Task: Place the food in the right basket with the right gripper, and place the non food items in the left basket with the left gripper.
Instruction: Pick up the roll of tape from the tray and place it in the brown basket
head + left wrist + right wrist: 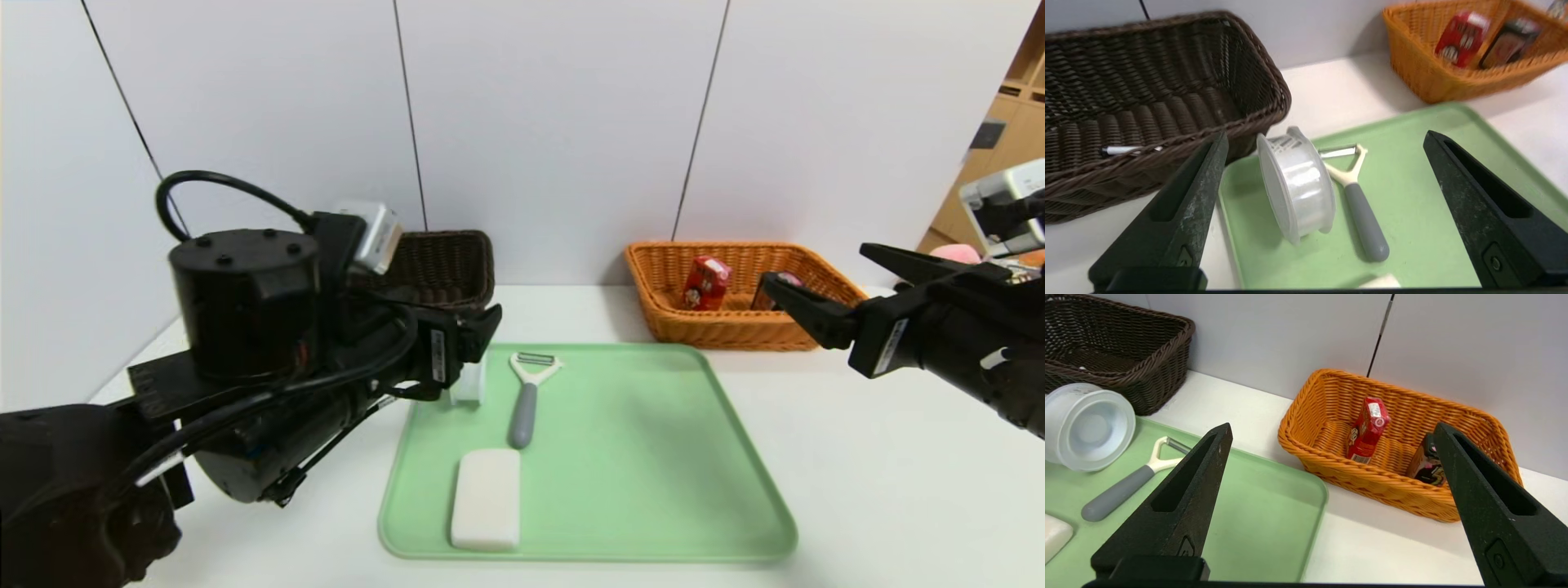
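Observation:
My left gripper (472, 349) (1326, 135) is open and empty, its fingers above and short of the white round case (471, 381) (1298, 188), which stands on edge in the green tray's far left corner. The grey-handled peeler (526, 400) (1361, 212) lies beside the case, and the white block (486, 498) lies nearer me. The thin pen (1122, 150) lies in the dark brown left basket (445, 265) (1167, 81). My right gripper (816, 273) (1333, 426) is open and empty, in front of the orange right basket (735, 331) (1372, 486), which holds the red carton (706, 283) (1367, 430) and black carton (1425, 465).
The green tray (653, 457) (1257, 506) lies mid-table between the baskets. Both baskets stand against the white back wall. A wooden shelf unit (1008, 122) is at the far right.

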Controlling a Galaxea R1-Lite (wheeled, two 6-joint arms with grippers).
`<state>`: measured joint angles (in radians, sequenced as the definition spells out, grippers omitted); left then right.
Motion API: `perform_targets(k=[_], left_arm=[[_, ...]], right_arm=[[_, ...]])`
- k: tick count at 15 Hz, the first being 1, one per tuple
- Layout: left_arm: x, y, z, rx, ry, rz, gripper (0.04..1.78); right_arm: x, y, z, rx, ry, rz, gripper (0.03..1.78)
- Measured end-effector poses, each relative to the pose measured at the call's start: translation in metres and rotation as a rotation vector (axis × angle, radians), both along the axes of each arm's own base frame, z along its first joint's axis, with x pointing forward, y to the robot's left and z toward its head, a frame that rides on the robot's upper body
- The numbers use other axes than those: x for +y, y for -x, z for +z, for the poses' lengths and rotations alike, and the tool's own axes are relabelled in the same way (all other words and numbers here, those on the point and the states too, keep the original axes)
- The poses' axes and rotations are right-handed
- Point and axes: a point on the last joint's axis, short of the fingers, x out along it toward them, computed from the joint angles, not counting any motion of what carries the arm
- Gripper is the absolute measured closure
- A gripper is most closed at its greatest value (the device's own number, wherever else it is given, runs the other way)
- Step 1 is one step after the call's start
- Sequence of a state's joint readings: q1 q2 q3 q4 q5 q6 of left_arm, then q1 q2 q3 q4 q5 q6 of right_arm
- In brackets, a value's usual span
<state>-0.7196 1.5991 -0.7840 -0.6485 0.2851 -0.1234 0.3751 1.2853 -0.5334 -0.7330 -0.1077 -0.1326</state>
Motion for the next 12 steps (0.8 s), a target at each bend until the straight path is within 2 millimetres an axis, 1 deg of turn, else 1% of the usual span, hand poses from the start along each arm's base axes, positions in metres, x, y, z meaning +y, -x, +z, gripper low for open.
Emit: perform_targets(k=[2,5,6,8,12], left_arm=[[-0.009,-0.006,0.009,0.13,-0.07,-0.006,0.13],[-0.017,-0.012,0.039,0.342,-0.119,-0.019,0.13],[-0.018,-0.015,0.041,0.414,-0.143,-0.013,0.13],[-0.02,-0.021,0.03,0.562,-0.218,0.015,0.13],[-0.028,-0.044,0.007,0.648,-0.253,0.068,0.13]], right_arm=[[-0.002,0.003,-0.001,-0.001,0.002,-0.006,0.12],[-0.005,0.005,-0.005,0.009,0.005,-0.013,0.12],[-0.005,0.006,-0.007,0.015,0.008,-0.014,0.12],[-0.006,0.007,-0.009,0.02,0.009,-0.018,0.12],[-0.007,0.007,-0.009,0.021,0.011,-0.019,0.12]])
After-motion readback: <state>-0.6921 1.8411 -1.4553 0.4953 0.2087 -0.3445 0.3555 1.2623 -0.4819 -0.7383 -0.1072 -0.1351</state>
